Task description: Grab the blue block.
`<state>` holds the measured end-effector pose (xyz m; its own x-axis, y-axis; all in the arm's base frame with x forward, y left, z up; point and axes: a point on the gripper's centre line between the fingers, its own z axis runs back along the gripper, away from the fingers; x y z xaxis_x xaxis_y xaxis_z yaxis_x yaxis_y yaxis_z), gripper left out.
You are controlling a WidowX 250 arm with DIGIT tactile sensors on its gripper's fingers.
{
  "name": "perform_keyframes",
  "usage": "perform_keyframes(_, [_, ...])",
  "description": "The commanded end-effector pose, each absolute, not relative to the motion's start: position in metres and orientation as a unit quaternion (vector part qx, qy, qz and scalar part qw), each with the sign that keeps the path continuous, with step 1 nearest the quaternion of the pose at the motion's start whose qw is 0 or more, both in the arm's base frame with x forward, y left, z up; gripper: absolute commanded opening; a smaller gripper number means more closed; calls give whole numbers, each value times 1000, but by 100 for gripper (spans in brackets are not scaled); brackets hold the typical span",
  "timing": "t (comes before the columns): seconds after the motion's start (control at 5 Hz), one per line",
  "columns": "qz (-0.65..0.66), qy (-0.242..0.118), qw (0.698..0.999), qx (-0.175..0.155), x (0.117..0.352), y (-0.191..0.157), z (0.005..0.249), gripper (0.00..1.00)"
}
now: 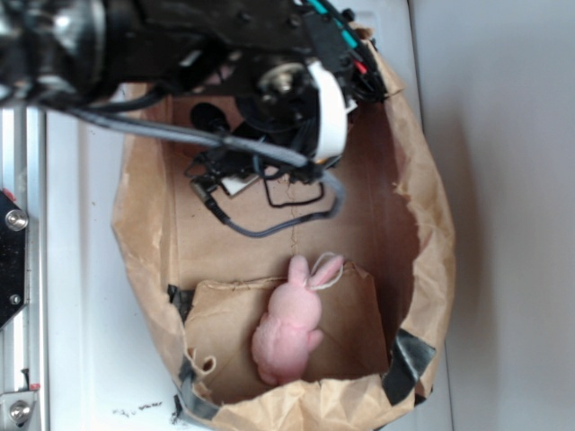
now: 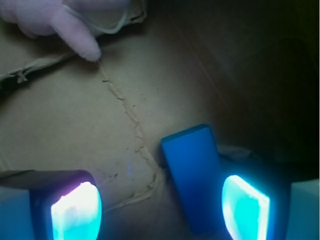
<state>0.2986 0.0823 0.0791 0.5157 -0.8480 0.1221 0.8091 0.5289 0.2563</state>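
The blue block [image 2: 192,175] lies flat on the brown paper floor in the wrist view, a smooth bright-blue slab pointing away from the camera. My gripper [image 2: 160,210] is open and low over it. The block sits between the two glowing pads, close to the right pad [image 2: 245,207] and far from the left pad [image 2: 77,212]. Neither pad touches it. In the exterior view the black arm [image 1: 269,81] reaches into the bag and hides the block.
A pink plush bunny [image 1: 287,328] [image 2: 60,15] lies on a folded paper flap [image 1: 355,328] ahead of the gripper. The crumpled brown bag walls [image 1: 427,233] ring the workspace. A grey cable [image 1: 269,229] loops below the arm. A metal rail [image 1: 18,269] runs along the left.
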Motion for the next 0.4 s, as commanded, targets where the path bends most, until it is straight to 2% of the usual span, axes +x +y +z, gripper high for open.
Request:
perform_keyframes(0.0, [-471,-129,867,101,325,94,97,100])
perform_keyframes(0.2, [-468,-120,869,103,329,101,92,100])
